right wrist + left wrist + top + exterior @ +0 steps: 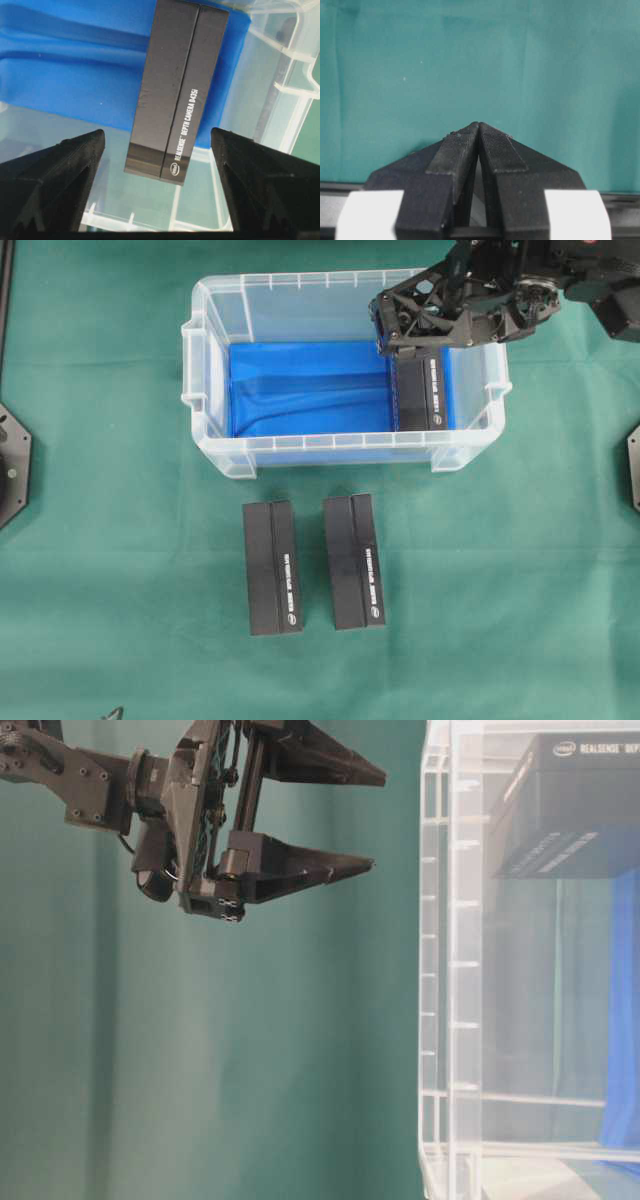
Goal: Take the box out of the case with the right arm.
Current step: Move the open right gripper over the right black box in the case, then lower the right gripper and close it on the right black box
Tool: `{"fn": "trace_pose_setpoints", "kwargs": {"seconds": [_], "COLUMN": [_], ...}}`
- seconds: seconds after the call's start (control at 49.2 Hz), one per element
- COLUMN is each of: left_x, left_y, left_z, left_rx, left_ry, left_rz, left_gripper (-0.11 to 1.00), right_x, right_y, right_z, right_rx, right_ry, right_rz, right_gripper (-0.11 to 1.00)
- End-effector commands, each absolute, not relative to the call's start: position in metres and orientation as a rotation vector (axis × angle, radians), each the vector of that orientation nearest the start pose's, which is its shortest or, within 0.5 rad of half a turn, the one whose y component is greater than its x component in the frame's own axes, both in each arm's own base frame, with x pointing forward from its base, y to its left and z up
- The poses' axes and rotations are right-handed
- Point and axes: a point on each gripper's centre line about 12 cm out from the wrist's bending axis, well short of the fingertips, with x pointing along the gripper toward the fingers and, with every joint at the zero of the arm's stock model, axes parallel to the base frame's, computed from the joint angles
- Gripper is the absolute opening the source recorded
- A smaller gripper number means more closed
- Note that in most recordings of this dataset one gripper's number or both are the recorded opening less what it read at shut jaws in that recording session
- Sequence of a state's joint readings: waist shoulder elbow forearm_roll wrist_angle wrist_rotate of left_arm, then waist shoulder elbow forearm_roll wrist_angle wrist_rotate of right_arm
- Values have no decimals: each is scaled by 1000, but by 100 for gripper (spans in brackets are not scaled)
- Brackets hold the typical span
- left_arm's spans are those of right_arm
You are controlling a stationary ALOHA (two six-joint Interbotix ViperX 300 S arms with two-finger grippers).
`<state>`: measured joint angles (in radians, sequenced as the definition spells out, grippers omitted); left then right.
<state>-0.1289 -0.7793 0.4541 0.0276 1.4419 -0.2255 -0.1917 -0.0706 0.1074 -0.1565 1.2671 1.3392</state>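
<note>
Box [172, 90] hugs case [215, 455] right wall; right gripper [157, 145] wide open, empty, above.

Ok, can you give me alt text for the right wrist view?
A black box labelled as a depth camera lies on the blue sheet inside the clear case, centred ahead of the open right gripper, whose two black fingers frame it without touching.

– Where are your cameras?
– Overhead looks straight down on the case [345, 370], gripper entering at one o'clock. The table-level view sits close beside its wall [455, 970].
– And your wrists?
– Left faces green cloth [480, 60]; right peers closely into the case at the box [175, 90], shared with overhead.
</note>
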Motion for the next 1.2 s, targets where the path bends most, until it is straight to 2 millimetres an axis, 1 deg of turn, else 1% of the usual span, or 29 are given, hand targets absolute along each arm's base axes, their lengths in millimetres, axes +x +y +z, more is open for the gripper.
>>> {"fn": "trace_pose_setpoints", "kwargs": {"seconds": [0.0, 0.305, 0.589, 0.975, 1.056, 1.178], "left_x": [168, 168, 168, 168, 168, 168], "left_y": [-18, -18, -18, -18, -18, -18], "left_z": [376, 375, 375, 375, 375, 375], "left_rx": [-112, -112, -113, -113, -114, -113], "left_ry": [1103, 1106, 1105, 1105, 1104, 1106], "left_rz": [37, 37, 36, 36, 38, 38], "left_gripper": [0, 0, 0, 0, 0, 0], "right_x": [360, 359, 361, 364, 364, 364], "right_y": [-86, -87, -87, -88, -88, -90], "right_z": [319, 317, 307, 277, 269, 251], "right_rx": [1122, 1122, 1117, 1122, 1125, 1118], "right_ry": [892, 895, 906, 906, 903, 923], "right_rz": [-1062, -1066, -1068, -1069, -1068, -1080], "right_gripper": [87, 87, 87, 91, 91, 91]}}
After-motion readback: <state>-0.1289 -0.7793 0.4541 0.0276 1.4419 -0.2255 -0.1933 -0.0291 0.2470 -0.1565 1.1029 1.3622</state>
